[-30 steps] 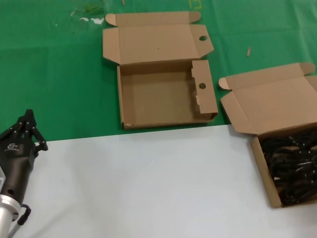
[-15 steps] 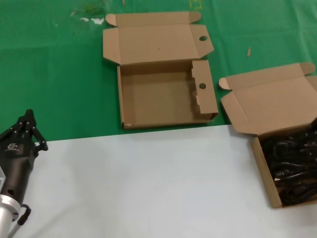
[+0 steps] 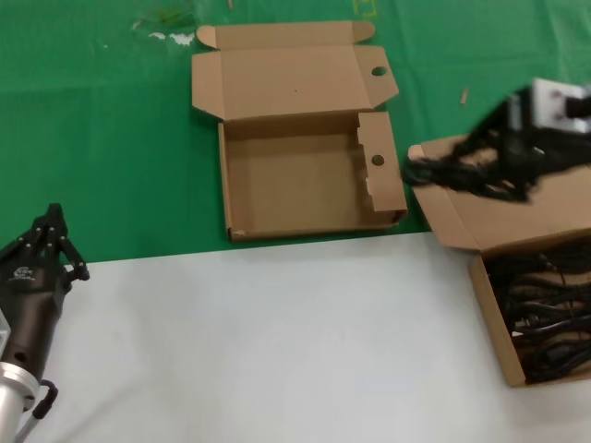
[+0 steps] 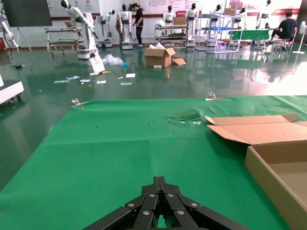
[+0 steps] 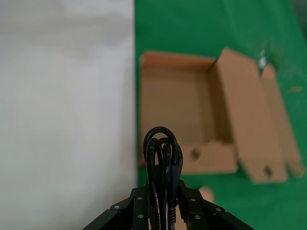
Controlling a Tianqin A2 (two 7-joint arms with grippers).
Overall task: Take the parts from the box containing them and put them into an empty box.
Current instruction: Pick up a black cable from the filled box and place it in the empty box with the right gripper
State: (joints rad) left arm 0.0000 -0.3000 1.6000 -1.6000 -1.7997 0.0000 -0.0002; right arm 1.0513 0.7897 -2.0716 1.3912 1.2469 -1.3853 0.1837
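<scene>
The right claw (image 3: 480,166), clamped on a looped cord (image 5: 163,163), hangs just right of the empty box (image 3: 305,189), nearer than the parked left claw (image 3: 46,242), whose grip I cannot tell.

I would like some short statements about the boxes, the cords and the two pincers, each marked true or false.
1. The right pincer is shut on a looped cord bundle. True.
2. The box with punched holes already holds several cords. False: its inside is bare cardboard.
3. The left pincer is carrying a cord. False: it holds nothing and sits low at the robot's left, at the edge of the green cloth.
4. Black cords remain in the plain-lidded box. True.
5. The carried bundle is over the plain-lidded box's open lid, not yet over the holed box. True.
</scene>
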